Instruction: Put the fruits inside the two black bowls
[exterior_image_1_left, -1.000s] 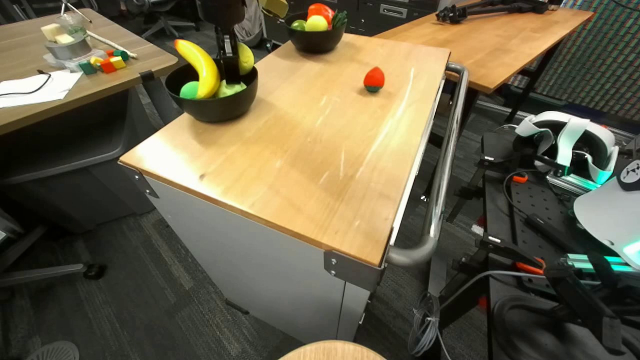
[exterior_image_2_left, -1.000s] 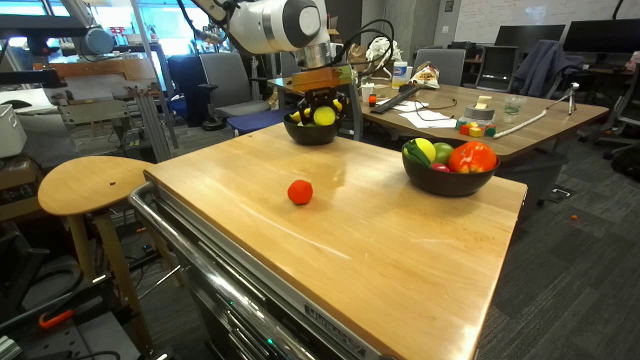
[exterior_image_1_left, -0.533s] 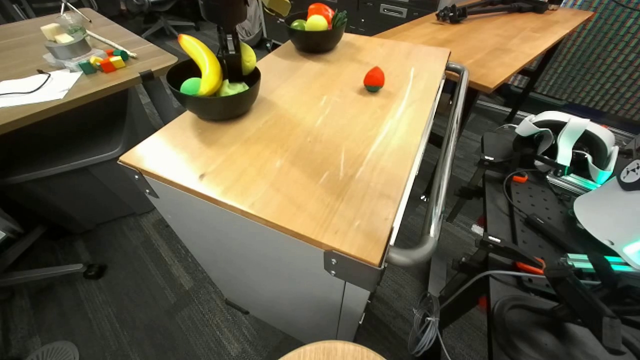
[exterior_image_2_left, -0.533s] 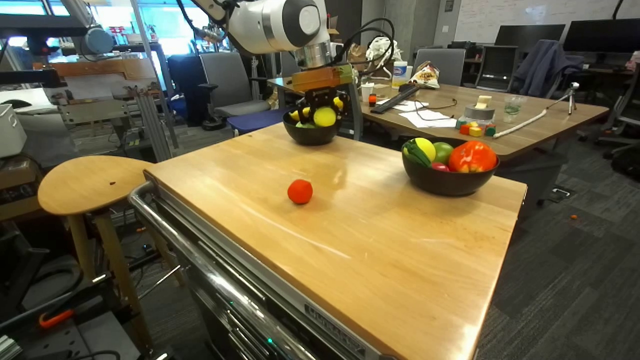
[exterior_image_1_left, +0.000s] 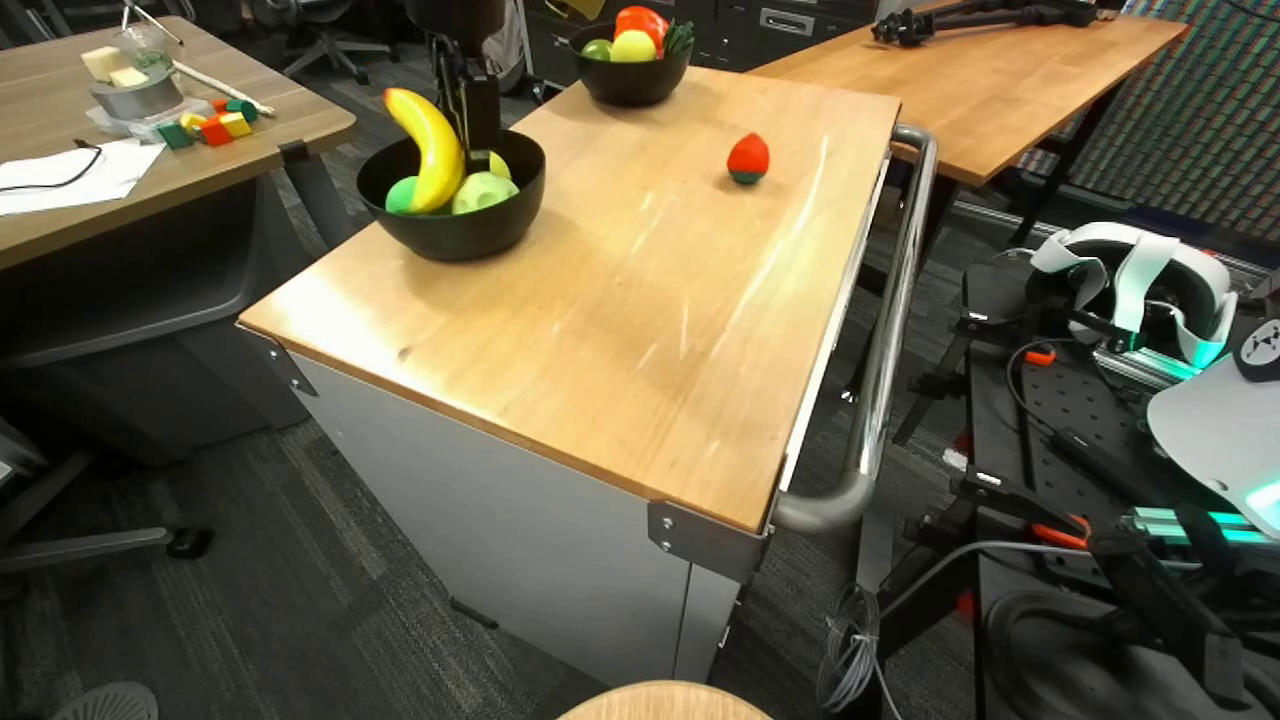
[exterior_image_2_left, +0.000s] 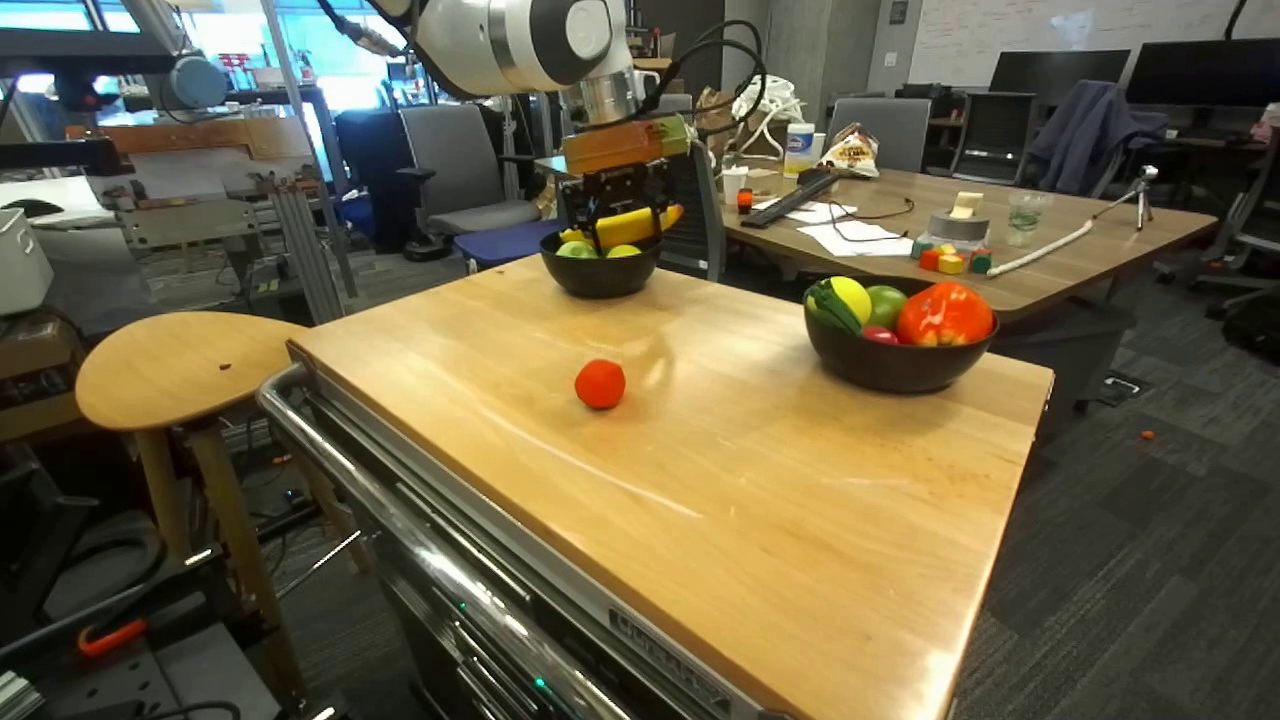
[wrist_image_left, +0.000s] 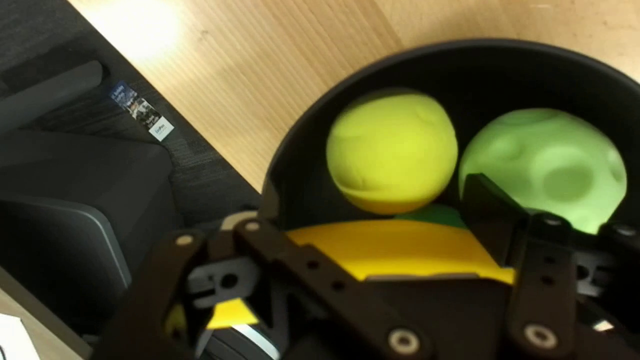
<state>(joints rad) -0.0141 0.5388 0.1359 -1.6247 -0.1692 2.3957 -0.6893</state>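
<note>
While the glossy, pale wooden worktop (exterior_image_2_left: 790, 500) is edged by a polished metal rail (exterior_image_2_left: 432, 555) in an exterior view, a round red toy fruit (exterior_image_2_left: 600, 384) is seen on it. Beyond, a round black bowl (exterior_image_2_left: 890, 370) is filled with red, yellow and green toy fruits (exterior_image_2_left: 945, 315). Farther off, another round black bowl (exterior_image_2_left: 600, 283), with a curved yellow banana (exterior_image_2_left: 630, 226), a pale green ball (wrist_image_left: 550, 135) and a yellow ball (wrist_image_left: 392, 150) inside, is overhung by the black gripper (wrist_image_left: 372, 192), its fingers spread wide. Behind, white papers (exterior_image_2_left: 868, 244) are spread on a brown wooden table (exterior_image_2_left: 1130, 228); a whiteboard (exterior_image_2_left: 1080, 25) is partly hidden by dark monitors (exterior_image_2_left: 1060, 78).
</note>
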